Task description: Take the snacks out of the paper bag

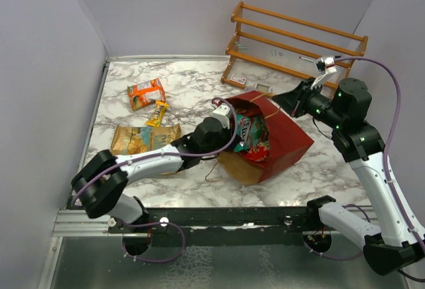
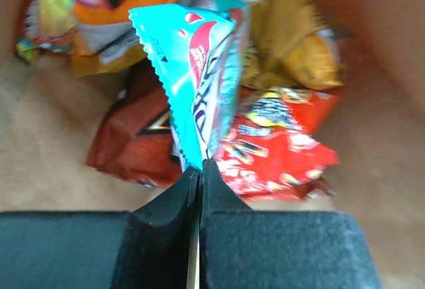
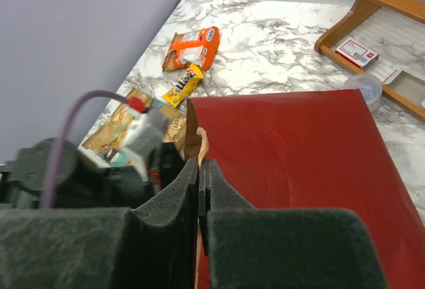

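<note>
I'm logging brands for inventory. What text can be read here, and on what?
"m&m's", faint, on the yellow packet on the table.
On the orange packet, teal packet, red packet and rack card: print too blurred to read.
On the paper bag: no print showing.

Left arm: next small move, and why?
Probably draw the left gripper back out of the paper bag: it is shut on the teal packet, and the right gripper grips the bag's cord handle, so the mouth should hold steady.
</note>
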{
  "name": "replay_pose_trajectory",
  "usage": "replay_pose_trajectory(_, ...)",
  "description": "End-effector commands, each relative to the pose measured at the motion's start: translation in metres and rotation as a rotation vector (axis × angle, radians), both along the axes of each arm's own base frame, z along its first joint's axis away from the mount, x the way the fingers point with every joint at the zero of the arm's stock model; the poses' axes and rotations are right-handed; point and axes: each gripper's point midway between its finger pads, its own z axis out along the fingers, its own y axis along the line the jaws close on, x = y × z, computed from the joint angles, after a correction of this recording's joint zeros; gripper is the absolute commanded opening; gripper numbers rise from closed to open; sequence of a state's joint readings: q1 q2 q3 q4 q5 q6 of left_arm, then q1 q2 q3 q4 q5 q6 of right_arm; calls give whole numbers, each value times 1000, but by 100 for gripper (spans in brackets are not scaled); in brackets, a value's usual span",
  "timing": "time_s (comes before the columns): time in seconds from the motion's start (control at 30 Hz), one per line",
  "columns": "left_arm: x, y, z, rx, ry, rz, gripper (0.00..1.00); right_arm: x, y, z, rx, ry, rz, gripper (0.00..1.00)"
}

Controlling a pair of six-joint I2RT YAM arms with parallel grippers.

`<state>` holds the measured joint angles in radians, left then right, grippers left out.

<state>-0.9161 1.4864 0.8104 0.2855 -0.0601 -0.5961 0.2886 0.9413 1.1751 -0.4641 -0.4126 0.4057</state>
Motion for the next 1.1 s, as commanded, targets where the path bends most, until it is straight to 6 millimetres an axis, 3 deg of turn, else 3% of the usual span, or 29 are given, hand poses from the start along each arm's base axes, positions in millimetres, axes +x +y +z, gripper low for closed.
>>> replay_pose_trajectory(0.0,-43,1,51,-104,-35,-177,0,0,-10,20,-14,-73,-53,2)
replay_pose_trajectory(0.37,-88,34,159,-212,-102,-265,0,0,-43,35,-9,-146,-246,2)
replay_pose_trajectory(0.57,-98,57,218,-285,-183,-234,0,-9,-73,43,-13,-180,-393,2)
replay_pose_trajectory(0.73,-102,88,260,-300,-309,-178,0,-25,-97,53,-11,-223,-499,2)
replay_pose_trajectory(0.9,-83,128,269,-224,-353,25,0,-29,-101,56,-22,-238,-510,2)
replay_pose_trajectory(1.07,-56,157,228,-56,-249,252,0,-28,-100,53,-27,-239,-500,2)
